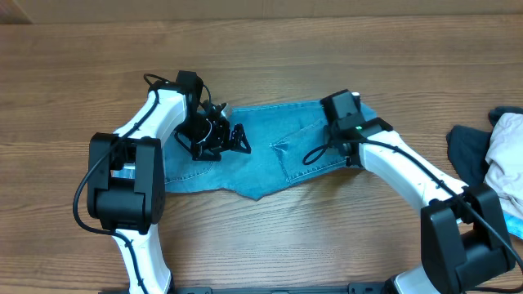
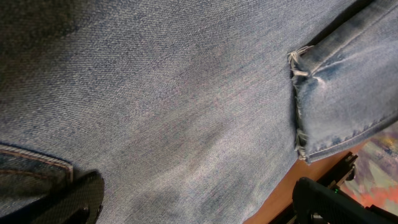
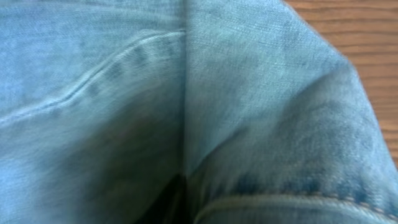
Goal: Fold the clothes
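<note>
On the wooden surface (image 1: 261,57), jeans (image 1: 278,155) lie flat at centre. My left pincer (image 1: 231,139) hangs released over their left part, fingers (image 2: 81,199) wide apart. My right pincer (image 1: 343,114) is down on their right end, nearly shut.

Overhead: even soft light, sharp, weak shadows on brown wooden table (image 1: 261,49). Left wrist: light blue denim jeans (image 2: 186,112) crisp, dimmer top-left. Right wrist: blurred, dark fold shadow.
</note>
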